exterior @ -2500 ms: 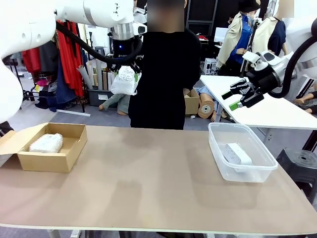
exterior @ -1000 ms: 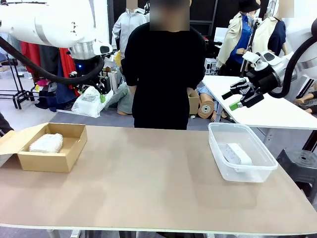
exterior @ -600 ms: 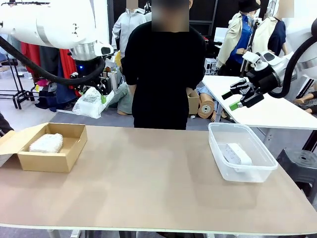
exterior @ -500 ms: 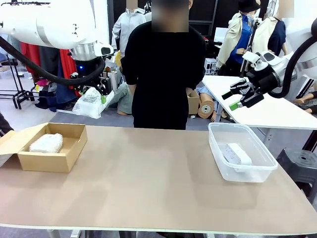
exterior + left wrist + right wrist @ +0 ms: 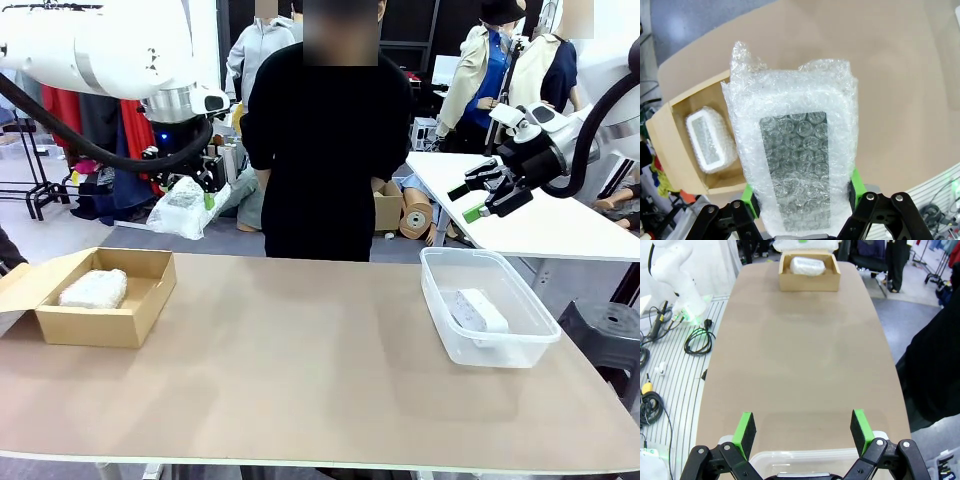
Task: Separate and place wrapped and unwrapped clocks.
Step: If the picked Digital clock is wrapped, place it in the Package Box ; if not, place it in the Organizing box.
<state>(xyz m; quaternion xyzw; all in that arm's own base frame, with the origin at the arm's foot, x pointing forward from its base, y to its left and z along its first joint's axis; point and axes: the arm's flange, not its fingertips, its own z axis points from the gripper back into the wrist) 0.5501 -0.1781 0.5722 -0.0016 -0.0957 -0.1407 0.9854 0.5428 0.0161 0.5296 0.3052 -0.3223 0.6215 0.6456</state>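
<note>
My left gripper hangs above the table's far left, shut on a bubble-wrapped clock. In the left wrist view that wrapped clock stands between the green pads, its dark label facing the camera. A second wrapped clock lies in the brown cardboard box; it lies there in the left wrist view too. The bare white clock rests in the clear plastic tub. My right gripper hovers open above and behind the tub, with nothing between its fingers.
A person in black stands at the far side of the table, hands down. The cardboard box sits at the table's left end, the tub rim at the right end. A white side table stands behind the tub.
My left gripper moved left and down with the wrapped clock, from in front of the person to above the box side; over the last second it barely shifted. The right arm stayed still.
</note>
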